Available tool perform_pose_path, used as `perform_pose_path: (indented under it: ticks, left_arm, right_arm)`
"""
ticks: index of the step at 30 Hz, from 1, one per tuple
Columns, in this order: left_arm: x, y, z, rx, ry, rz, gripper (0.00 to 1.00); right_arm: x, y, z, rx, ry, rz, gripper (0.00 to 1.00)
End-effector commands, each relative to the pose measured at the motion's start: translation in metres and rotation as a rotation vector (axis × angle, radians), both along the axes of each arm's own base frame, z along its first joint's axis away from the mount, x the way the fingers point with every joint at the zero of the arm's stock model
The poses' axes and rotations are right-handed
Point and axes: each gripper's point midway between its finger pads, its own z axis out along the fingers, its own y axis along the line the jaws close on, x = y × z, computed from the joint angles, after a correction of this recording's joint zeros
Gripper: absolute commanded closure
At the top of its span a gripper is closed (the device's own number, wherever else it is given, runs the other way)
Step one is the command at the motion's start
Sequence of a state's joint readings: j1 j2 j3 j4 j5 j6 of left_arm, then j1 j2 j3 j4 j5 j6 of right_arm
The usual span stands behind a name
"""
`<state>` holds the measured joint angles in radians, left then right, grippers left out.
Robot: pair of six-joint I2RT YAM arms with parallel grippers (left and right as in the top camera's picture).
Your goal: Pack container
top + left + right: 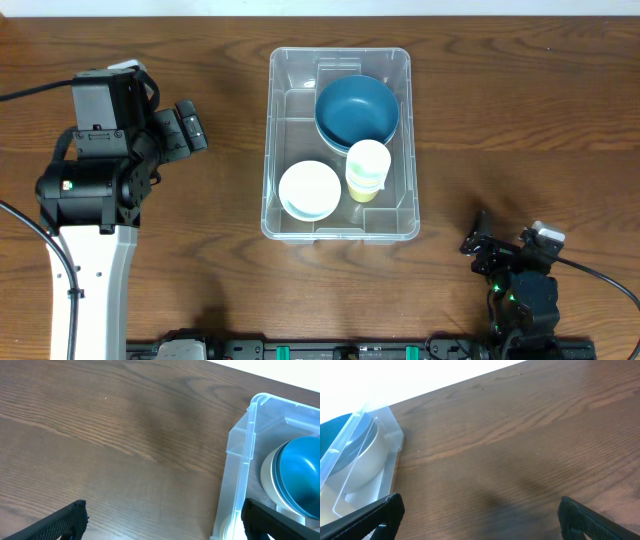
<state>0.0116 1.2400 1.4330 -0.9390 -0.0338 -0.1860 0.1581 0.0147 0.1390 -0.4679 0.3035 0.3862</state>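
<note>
The clear plastic container (pixel 290 222) sits at the table's middle. Inside it are a blue bowl (pixel 356 110) at the far end, a white bowl (pixel 309 189) at the near left and a pale yellow cup (pixel 367 169) next to it. My left gripper (pixel 190 127) is open and empty, left of the container. In the left wrist view my fingers (pixel 162 522) are spread above bare wood, with the container's wall (pixel 235 470) and blue bowl (pixel 300 475) at right. My right gripper (pixel 480 243) is open and empty near the front right. Its fingers (pixel 480 517) are spread over bare wood, the container (pixel 390 440) at left.
The wooden table (pixel 520 120) surrounds the container on all sides. A black cable (pixel 30 93) runs to the left arm at the far left. A dark rail (pixel 330 350) lies along the front edge.
</note>
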Motion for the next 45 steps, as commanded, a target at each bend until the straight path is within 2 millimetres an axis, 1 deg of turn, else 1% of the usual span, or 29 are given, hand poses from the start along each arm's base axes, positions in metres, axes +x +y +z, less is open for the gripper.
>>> perform_pose_path:
  ticks: [1, 3, 6, 10, 12, 14, 17, 19, 24, 26, 30, 35, 45]
  left_arm:
    - [-0.001, 0.003, 0.001, 0.007, 0.0, 0.013, 0.02]
    - [-0.001, 0.003, 0.0, 0.007, 0.001, 0.012, 0.02]
    - [-0.007, 0.003, 0.002, 0.008, -0.011, 0.011, 0.02]
    - [-0.028, 0.003, 0.011, 0.027, -0.055, -0.006, 0.02]
    - [-0.039, 0.001, 0.009, 0.02, -0.069, -0.014, 0.02]
    - [-0.052, -0.001, 0.003, 0.001, -0.079, -0.009, 0.02]
    - [-0.067, -0.002, -0.009, -0.006, -0.114, -0.001, 0.02]
    - [-0.072, -0.002, -0.017, -0.005, -0.152, -0.001, 0.02]
    - [-0.086, -0.002, -0.048, -0.004, -0.232, -0.002, 0.02]
    - [-0.091, -0.005, -0.062, -0.015, -0.261, -0.016, 0.02]
    - [-0.098, -0.009, -0.084, -0.029, -0.303, -0.035, 0.02]
    - [-0.107, -0.01, -0.112, -0.031, -0.295, -0.037, 0.02]
    - [-0.119, -0.01, -0.151, -0.032, -0.292, -0.037, 0.02]
  right_arm:
    - [0.0, -0.003, -0.001, 0.009, -0.005, -0.015, 0.01]
    - [0.0, -0.003, -0.001, 0.009, -0.005, -0.015, 0.01]
    - [0.0, -0.003, -0.001, 0.009, -0.005, -0.015, 0.01]
    - [0.0, -0.003, -0.001, 0.009, -0.005, -0.015, 0.01]
    - [0.0, -0.003, -0.001, 0.009, -0.005, -0.015, 0.01]
    - [0.0, -0.003, -0.001, 0.008, -0.005, -0.015, 0.01]
    - [0.0, -0.003, -0.001, 0.009, -0.005, -0.015, 0.01]
    - [0.0, -0.003, -0.001, 0.009, -0.005, -0.015, 0.01]
    - [0.0, -0.003, -0.001, 0.009, -0.005, -0.015, 0.01]
    - [0.0, -0.003, -0.001, 0.008, -0.005, -0.015, 0.01]
    - [0.0, -0.003, -0.001, 0.008, -0.005, -0.015, 0.01]
    - [0.0, -0.003, -0.001, 0.008, -0.005, -0.015, 0.01]
    - [0.0, -0.003, -0.001, 0.008, -0.005, -0.015, 0.01]
